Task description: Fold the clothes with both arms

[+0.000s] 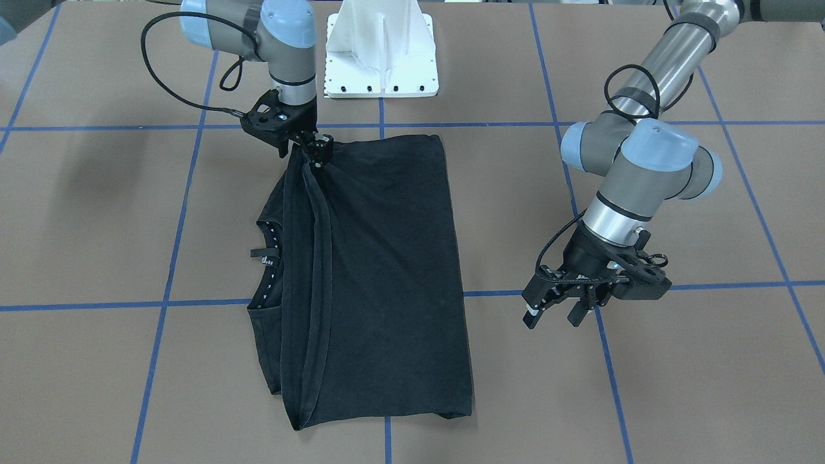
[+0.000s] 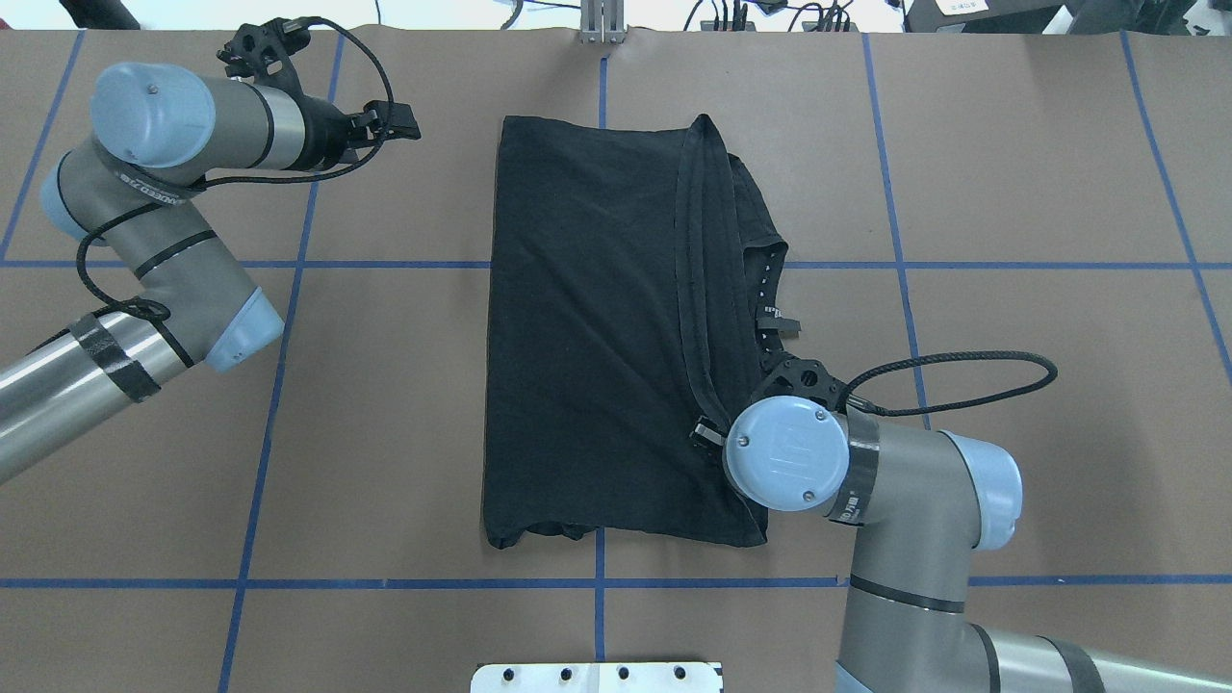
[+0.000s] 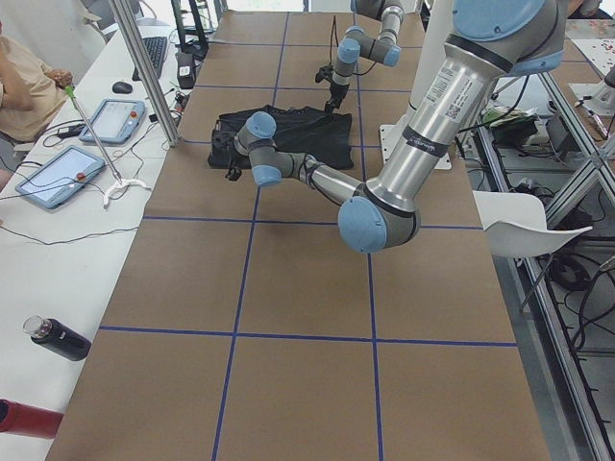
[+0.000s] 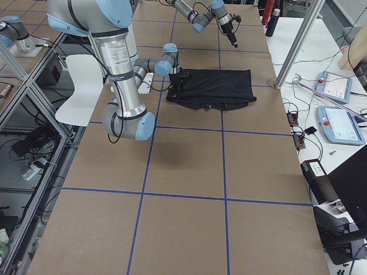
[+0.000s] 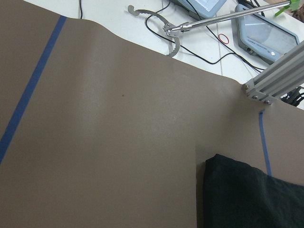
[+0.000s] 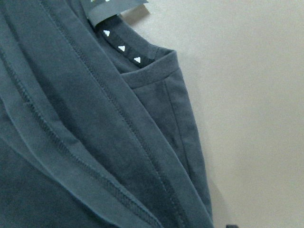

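Now | T-shirt [image 1: 387, 258]: black, folded, lying at centre of table [image 1: 97, 225] | right gripper [image 1: 318, 153]: pinched tight on T-shirt hem at its 11 o'clock corner in front-facing view, that edge raised | left gripper [image 1: 555, 314]: jaws spread, holding nothing, at T-shirt's 4 o'clock, well apart

Brown counter [image 1: 677, 386] crossed by blue tape lines [image 1: 84, 307]; a folded black cotton T-shirt [image 1: 387, 270] lies mid-counter, with a white metal base plate [image 1: 412, 71] at the far edge.
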You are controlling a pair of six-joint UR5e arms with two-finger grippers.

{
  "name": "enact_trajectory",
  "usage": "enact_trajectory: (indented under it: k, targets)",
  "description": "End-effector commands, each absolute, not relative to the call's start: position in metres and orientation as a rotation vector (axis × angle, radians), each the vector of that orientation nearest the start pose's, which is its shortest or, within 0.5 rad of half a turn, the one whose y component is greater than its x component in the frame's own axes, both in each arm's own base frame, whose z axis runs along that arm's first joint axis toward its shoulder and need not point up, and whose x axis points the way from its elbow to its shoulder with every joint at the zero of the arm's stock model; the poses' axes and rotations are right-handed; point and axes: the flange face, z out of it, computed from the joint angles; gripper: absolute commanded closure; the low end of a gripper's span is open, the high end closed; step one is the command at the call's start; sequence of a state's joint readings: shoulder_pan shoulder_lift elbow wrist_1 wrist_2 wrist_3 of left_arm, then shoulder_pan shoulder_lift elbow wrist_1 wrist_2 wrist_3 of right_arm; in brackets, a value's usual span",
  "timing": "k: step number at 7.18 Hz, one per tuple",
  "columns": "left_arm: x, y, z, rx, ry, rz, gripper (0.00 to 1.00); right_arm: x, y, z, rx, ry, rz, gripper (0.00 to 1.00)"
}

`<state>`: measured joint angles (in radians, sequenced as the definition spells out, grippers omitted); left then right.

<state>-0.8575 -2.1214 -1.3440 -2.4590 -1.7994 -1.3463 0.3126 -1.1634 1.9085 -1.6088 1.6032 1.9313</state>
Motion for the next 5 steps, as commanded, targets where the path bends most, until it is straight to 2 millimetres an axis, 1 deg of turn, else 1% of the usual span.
enact_trajectory:
  k: [1,3,5]
  targets:
    - [0.387,-0.617,0.339,0.453,1.149,-0.416,0.00,-0.520,-0.306,0.314,-0.087,-0.798,0.728,0.19]
    - [0.387,-0.617,0.337,0.448,1.155,-0.426,0.00,-0.516,-0.305,0.324,-0.100,-0.781,0.768,0.19]
    - [0.389,-0.617,0.334,0.445,1.159,-0.429,0.00,-0.517,-0.304,0.327,-0.114,-0.775,0.797,0.21]
